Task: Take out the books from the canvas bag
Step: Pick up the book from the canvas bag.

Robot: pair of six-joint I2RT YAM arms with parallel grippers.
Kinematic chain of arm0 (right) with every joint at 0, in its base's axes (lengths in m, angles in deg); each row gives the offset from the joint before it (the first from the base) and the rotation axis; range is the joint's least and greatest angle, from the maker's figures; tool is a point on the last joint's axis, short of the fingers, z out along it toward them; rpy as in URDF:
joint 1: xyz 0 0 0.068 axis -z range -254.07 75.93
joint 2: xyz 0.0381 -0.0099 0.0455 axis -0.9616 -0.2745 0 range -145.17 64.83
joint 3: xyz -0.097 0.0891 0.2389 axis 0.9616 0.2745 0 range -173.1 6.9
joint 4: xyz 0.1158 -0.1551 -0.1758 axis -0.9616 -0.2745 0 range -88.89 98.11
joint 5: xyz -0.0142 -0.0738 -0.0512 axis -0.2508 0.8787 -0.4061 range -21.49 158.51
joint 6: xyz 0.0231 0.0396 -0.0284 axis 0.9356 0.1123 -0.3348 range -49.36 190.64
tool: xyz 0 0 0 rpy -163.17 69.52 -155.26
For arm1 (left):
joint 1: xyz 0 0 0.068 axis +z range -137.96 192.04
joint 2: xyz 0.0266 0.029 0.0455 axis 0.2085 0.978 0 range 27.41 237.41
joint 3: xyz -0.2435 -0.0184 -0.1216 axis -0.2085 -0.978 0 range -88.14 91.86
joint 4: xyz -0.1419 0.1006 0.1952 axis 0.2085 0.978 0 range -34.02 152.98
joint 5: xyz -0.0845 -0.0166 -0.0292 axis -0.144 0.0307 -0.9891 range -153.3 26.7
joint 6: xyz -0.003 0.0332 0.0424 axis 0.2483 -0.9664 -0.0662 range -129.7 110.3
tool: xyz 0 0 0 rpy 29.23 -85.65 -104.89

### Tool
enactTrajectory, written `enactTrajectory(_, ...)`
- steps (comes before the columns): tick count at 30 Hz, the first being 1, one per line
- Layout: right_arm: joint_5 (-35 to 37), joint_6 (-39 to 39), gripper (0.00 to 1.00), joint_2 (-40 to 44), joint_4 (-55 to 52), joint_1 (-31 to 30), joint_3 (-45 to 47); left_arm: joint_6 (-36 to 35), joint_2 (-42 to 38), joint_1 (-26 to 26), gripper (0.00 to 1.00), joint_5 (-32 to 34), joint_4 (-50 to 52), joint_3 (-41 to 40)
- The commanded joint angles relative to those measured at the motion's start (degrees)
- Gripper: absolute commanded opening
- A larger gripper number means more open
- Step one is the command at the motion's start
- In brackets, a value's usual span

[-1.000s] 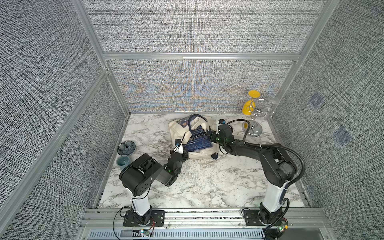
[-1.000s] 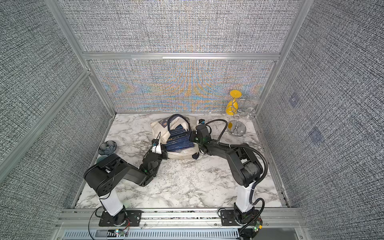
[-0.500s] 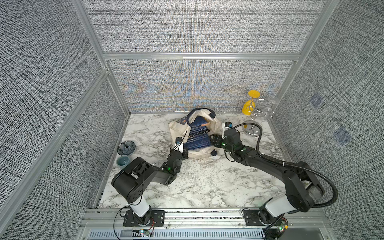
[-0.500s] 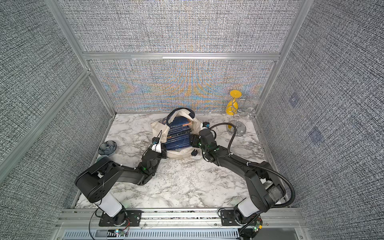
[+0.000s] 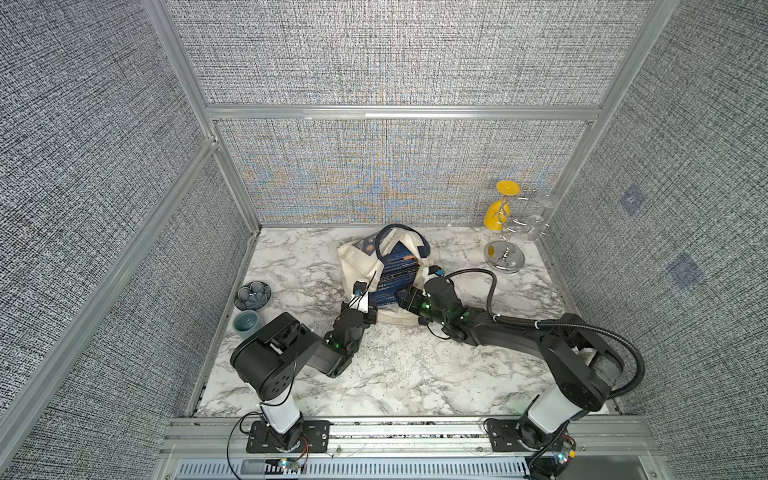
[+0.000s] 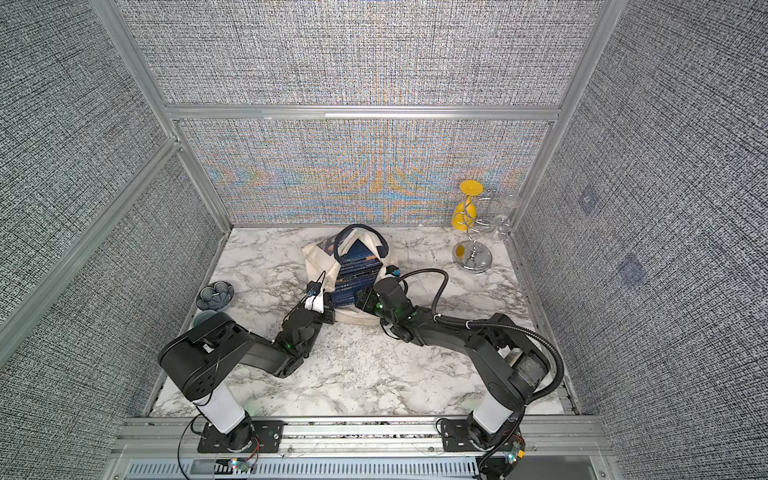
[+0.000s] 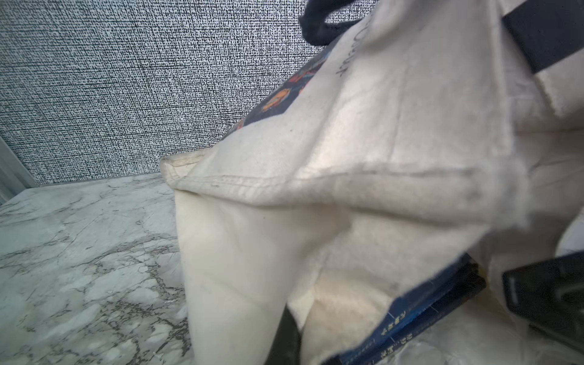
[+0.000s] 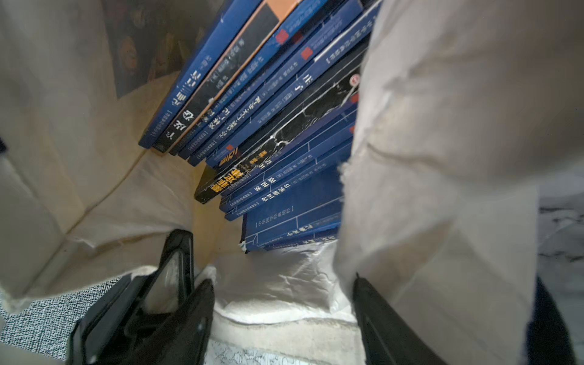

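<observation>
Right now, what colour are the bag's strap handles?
Navy blue; the strap handles show best in the left wrist view.

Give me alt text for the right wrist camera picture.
A leaning row of dark blue books, spines showing, sits inside a cream canvas bag seen from its mouth. The right claw stands open in the foreground.

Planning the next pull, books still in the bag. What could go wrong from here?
1. Loose cloth of the canvas bag drapes over the books beside the open right gripper: closing may pinch fabric.
2. The books lie fanned and overlapping: one pull may drag several.
3. The left gripper pinches only a bit of rim: the bag may slide along.
</observation>
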Motion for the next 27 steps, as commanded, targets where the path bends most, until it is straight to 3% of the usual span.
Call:
enactTrajectory(1,5.16,2.23,0.68,1.72,-1.07,-1.66,0.44,-0.24,-1.97,-0.24,0.0,-1.61,4.81,1.4)
enactTrajectory(5,17.75,-6.17,0.68,8.66,-6.33,-7.03,-0.27,-1.16,-4.45,-0.3,0.0,-1.23,8.02,1.96)
enactTrajectory(7,19.74,-8.87,0.69,10.21,-11.01,-8.98,-2.72,-0.84,-6.33,-0.45,0.0,-1.03,10.44,2.37)
enactTrajectory(14,13.24,-4.88,0.69,8.0,-10.25,-9.21,-2.91,0.86,-11.01,-5.84,0.0,2.77,22.5,5.49)
enactTrajectory(22,13.91,-3.16,0.69,2.78,-8.94,-8.69,-3.94,2.95,-17.31,-8.48,0.0,7.81,38.56,11.55)
enactTrajectory(27,10.46,1.58,0.65,-1.13,-6.41,-5.77,-3.11,-1.27,-12.9,-8.85,0.0,6.54,22.43,5.31)
